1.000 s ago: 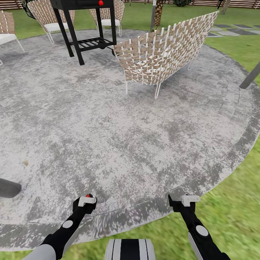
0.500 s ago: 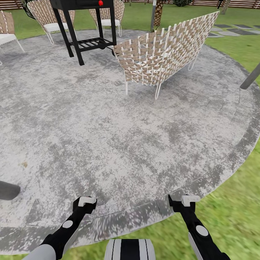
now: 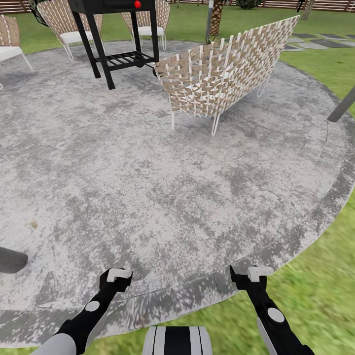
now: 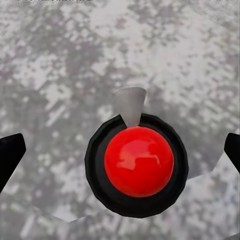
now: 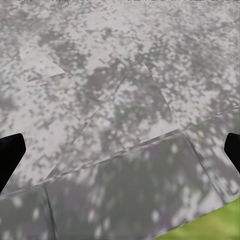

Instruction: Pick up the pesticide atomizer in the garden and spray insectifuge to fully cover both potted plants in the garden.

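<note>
I face the garden's round grey mottled patio from its edge, with green lawn at my right. The potted plants are out of view. My left gripper and right gripper hang low over the patio rim, both open and holding nothing. In the left wrist view dark fingertips stand far apart, and the pesticide atomizer, a red dome in a black ring, sits between them above the paving. The right wrist view shows wide-apart fingertips over paving stones.
A woven brown chair stands ahead, a black grill stand behind it, more chairs at the back left. A grey pole leans in at the right, a grey cylinder at the left. Stepping stones and a fence lie beyond.
The view has shifted very slightly. A red spot at the left gripper's tip a second ago is now hidden in the head view. Both arms hold the same pose.
</note>
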Available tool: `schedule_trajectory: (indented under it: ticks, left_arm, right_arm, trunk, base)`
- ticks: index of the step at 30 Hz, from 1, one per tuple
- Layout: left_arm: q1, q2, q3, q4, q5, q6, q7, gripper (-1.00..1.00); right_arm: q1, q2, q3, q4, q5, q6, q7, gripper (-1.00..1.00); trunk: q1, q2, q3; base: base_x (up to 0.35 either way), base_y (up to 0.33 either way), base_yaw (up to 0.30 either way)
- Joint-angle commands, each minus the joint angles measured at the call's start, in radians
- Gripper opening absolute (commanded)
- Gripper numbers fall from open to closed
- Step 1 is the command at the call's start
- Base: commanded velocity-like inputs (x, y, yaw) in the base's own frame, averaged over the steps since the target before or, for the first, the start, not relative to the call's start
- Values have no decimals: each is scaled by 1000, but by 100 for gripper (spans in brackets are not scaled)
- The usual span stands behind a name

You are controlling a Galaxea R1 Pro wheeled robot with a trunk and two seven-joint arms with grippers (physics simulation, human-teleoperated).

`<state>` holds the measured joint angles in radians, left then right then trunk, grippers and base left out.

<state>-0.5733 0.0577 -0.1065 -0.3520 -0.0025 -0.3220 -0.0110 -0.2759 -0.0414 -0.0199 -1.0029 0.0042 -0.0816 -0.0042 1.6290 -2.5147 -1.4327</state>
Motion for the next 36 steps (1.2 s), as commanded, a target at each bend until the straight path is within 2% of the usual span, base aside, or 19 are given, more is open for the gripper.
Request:
schedule_trajectory:
  ticks: [1, 11, 32, 33, 36]
  left_arm:
    - [0, 1, -4, 1, 0, -3, 0, 100]
    - [0, 0, -4, 1, 0, -3, 0, 100]
    - [0, 1, -4, 1, 0, -3, 0, 100]
    - [0, 1, -4, 1, 1, -3, 0, -100]
    - [0, 1, -2, 1, 6, -3, 0, -100]
  right_arm:
    - [0, 0, 0, 0, 0, -3, 0, 100]
    - [0, 0, 0, 0, 0, -3, 0, 100]
    - [0, 0, 0, 0, 0, -3, 0, 100]
    - [0, 0, 0, 0, 0, -3, 0, 100]
    - [0, 0, 0, 0, 0, -3, 0, 100]
  trunk:
    - [0, 0, 0]
    - [0, 0, 11]
    - [0, 0, 11]
    - [0, 0, 11]
    - [0, 0, 11]
  base:
    - [0, 0, 0]
    - [-2, 0, 0]
    - [-23, 0, 0]
    - [0, 0, 0]
    - [0, 0, 0]
